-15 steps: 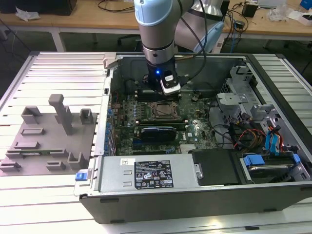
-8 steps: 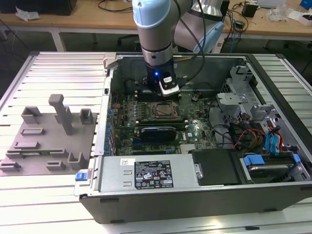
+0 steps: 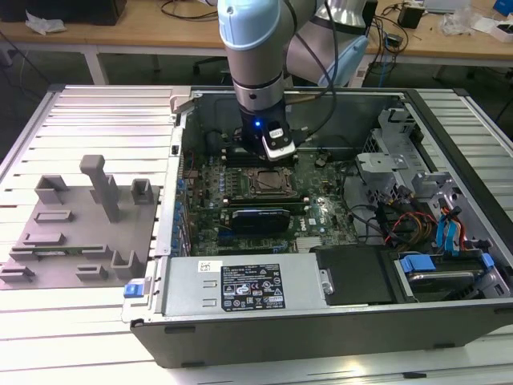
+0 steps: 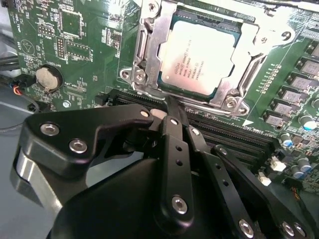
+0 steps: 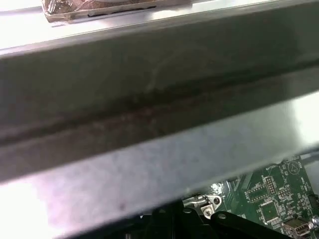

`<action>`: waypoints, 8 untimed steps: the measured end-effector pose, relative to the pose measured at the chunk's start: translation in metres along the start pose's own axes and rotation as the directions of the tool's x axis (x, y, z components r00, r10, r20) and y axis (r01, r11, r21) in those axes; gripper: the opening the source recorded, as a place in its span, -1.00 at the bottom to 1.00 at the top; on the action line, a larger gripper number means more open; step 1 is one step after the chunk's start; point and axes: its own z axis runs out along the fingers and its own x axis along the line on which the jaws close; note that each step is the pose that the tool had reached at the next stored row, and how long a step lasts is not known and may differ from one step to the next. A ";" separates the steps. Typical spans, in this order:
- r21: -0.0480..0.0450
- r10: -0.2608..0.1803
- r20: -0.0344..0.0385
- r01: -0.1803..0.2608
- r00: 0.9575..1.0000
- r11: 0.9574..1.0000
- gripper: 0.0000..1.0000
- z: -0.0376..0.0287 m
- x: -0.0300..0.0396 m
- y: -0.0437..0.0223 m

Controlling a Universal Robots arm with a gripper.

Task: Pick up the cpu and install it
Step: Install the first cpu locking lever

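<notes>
I have the arm reaching down into the open computer case [image 3: 337, 321], with the claw [image 3: 276, 152] just above the motherboard [image 3: 321, 216] near the case's back wall. In the second wrist view the cpu [image 4: 199, 57] lies flat in its socket, framed by the metal bracket [image 4: 149, 50], so I judge it is already seated where it belongs. The claw [image 4: 172, 107] sits just beside the bracket's near edge, its black linkage drawn together and the tip narrow; I see nothing between the fingers, so I read it as closed and empty, perhaps held that way to press or nudge the bracket's latch. In the first wrist view, the case wall [image 5: 149, 109] looms close. A grey parts tray [image 3: 72, 233] rests on the counter [image 3: 96, 321], on the exterior view's left.
</notes>
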 end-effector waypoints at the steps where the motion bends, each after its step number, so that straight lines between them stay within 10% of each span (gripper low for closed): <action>1: 0.000 -0.001 0.000 0.001 1.000 1.000 -0.79 0.0001 -0.0001 0.0000; 8: -0.003 -0.013 -0.003 0.013 1.000 1.000 -0.79 0.0019 -0.0092 0.0024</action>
